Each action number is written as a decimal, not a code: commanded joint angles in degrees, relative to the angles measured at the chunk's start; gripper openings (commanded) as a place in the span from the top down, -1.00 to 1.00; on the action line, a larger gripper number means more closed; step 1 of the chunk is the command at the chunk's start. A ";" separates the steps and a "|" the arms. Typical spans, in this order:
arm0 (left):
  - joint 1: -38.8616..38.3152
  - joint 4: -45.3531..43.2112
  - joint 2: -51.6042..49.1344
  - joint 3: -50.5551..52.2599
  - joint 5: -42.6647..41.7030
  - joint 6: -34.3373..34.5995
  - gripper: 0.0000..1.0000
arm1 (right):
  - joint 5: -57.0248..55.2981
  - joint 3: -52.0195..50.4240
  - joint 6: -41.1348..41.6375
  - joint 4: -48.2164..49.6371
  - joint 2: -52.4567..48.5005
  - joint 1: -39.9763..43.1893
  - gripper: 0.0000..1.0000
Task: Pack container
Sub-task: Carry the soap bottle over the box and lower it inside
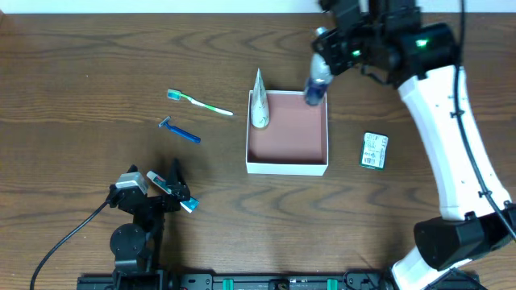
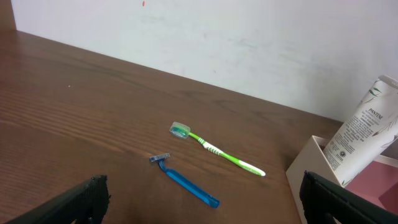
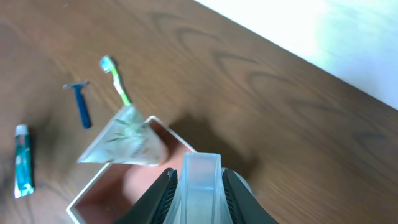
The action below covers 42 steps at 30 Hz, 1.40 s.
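Two toiletries at the container (image 1: 288, 167), a shallow, square, thin-walled white box with a matte pink floor, mid-table. A tapered white tube (image 1: 258, 106) leans at its left wall. A clear bottle (image 1: 316, 87) hangs over the far-right corner, its cap pinched by the right gripper (image 3: 200, 186). The left gripper (image 2: 202, 211) has its jaws spread wide.

Brown wood-grain table (image 1: 81, 64); box (image 1: 287, 168) white outside, pink inside; green-and-white toothbrush (image 1: 201, 104); blue razor (image 1: 182, 132); white tube (image 1: 258, 109); green-and-white packet (image 1: 374, 151); bluish bottle (image 1: 316, 87).
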<state>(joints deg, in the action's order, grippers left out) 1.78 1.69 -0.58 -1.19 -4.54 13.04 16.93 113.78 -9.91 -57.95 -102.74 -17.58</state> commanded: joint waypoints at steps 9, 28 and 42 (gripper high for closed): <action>0.02 1.92 0.28 0.96 -1.05 -0.94 -0.96 | -1.05 0.37 -1.55 -0.15 -3.32 -4.90 0.56; 0.02 1.95 0.28 0.96 -1.05 -0.94 -0.96 | -0.83 0.35 -3.52 2.34 -12.04 -8.74 0.56; 0.02 1.95 0.28 0.96 -1.05 -0.94 -0.96 | -0.42 -0.26 -4.11 7.69 -15.50 -8.72 0.56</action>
<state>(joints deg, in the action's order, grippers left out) 1.78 1.69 -0.58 -1.19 -4.54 13.04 15.64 113.43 -13.08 -51.68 -118.52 -25.91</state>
